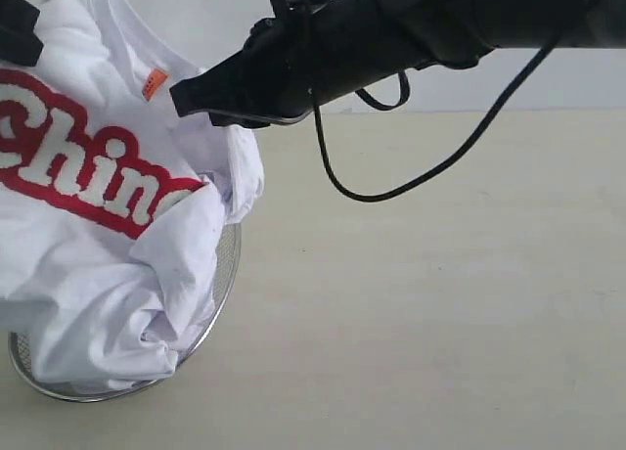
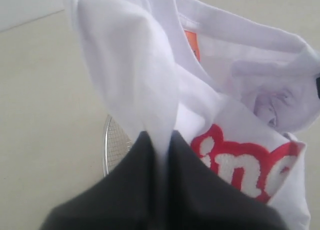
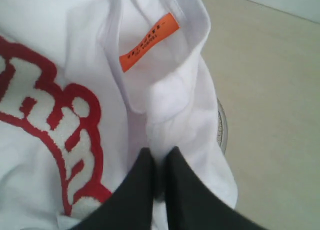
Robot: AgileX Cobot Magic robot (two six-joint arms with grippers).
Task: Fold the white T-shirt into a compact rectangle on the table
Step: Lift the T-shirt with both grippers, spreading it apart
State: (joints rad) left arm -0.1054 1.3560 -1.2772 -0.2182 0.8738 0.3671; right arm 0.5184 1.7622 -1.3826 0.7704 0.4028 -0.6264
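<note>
One white T-shirt (image 1: 98, 274), crumpled, heaped over mesh basket (image 1: 226, 264).

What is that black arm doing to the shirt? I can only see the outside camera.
Observer: The right gripper is pinched shut on the white T-shirt. It grips the cloth near the neck opening, close to the orange neck tag.
Operator: Where's the other hand? It's just a black bit in the corner for me.
Observer: The left gripper is shut too, with a bunched fold of the shirt squeezed between its tips.
</note>
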